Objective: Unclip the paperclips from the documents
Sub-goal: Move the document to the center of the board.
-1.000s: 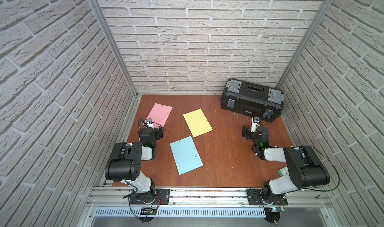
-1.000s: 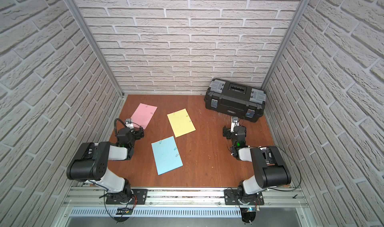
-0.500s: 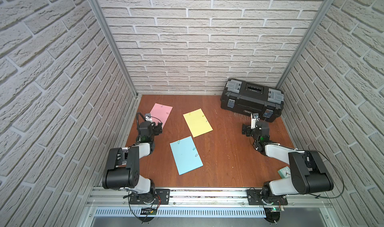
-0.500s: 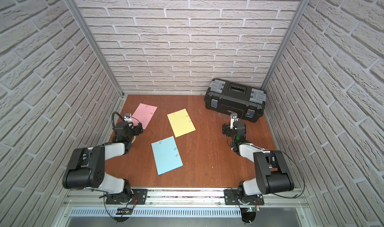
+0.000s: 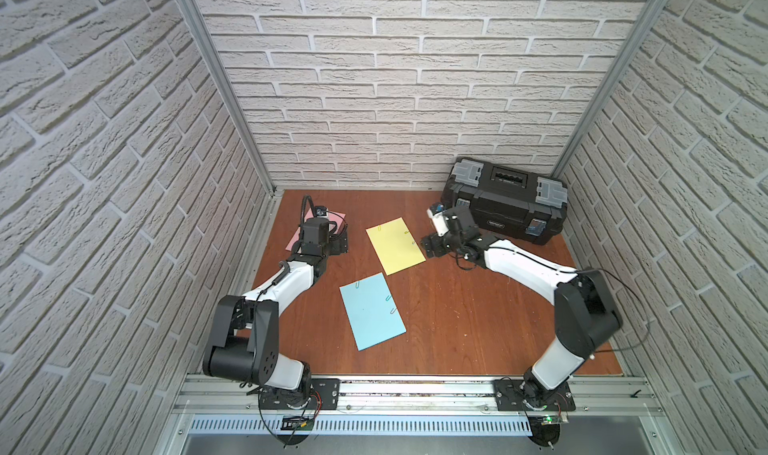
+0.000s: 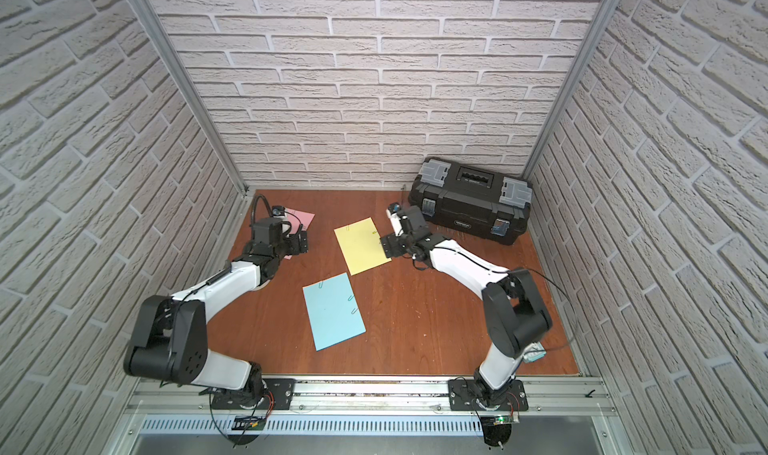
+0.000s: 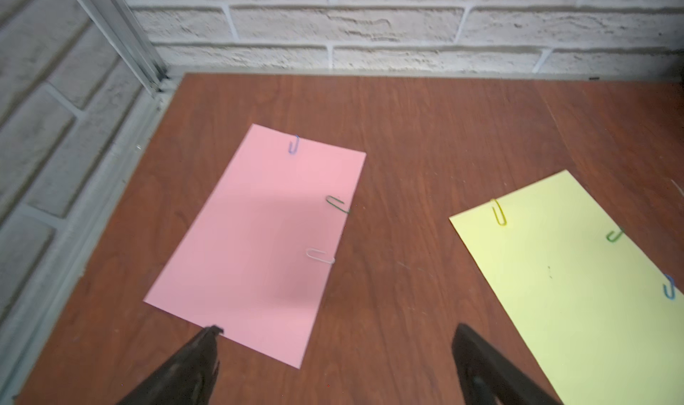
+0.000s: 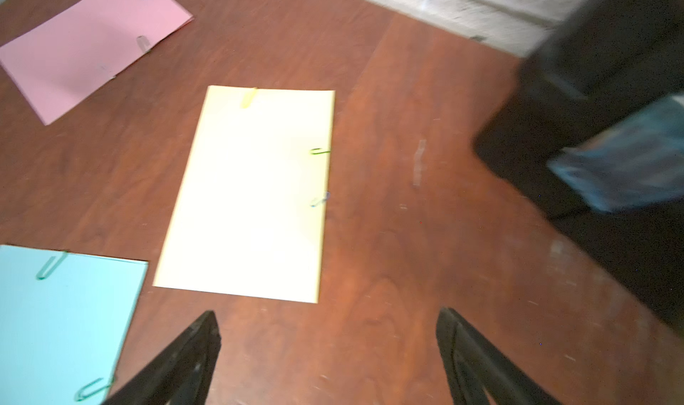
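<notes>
- Since a second ago both arms have swung out of their tucked pose toward the far half of the table point(image 5: 478, 315).
- Left gripper point(image 7: 337, 333): spread wide, empty, hovering at the near edge of the pink sheet point(image 7: 255, 236). We reckon it's lining up on the three paperclips point(image 7: 320, 256).
- Right gripper point(image 8: 325, 318): also spread, holding nothing, just beside the yellow sheet point(image 5: 395, 245), on the right edge where two clips sit.
- Blue sheet point(image 5: 372, 311) lies nearer, between the arms, clips on.
- Toolbox point(image 5: 505, 199) sits far right.

Left arm point(image 5: 286, 282) extends forward, elbow low; left gripper point(image 7: 337, 331) slants forward and down, jaws spread wide, empty. Right arm point(image 5: 519, 266) reaches forward and inward; right gripper point(image 8: 327, 312) likewise spread wide, holding nothing.
</notes>
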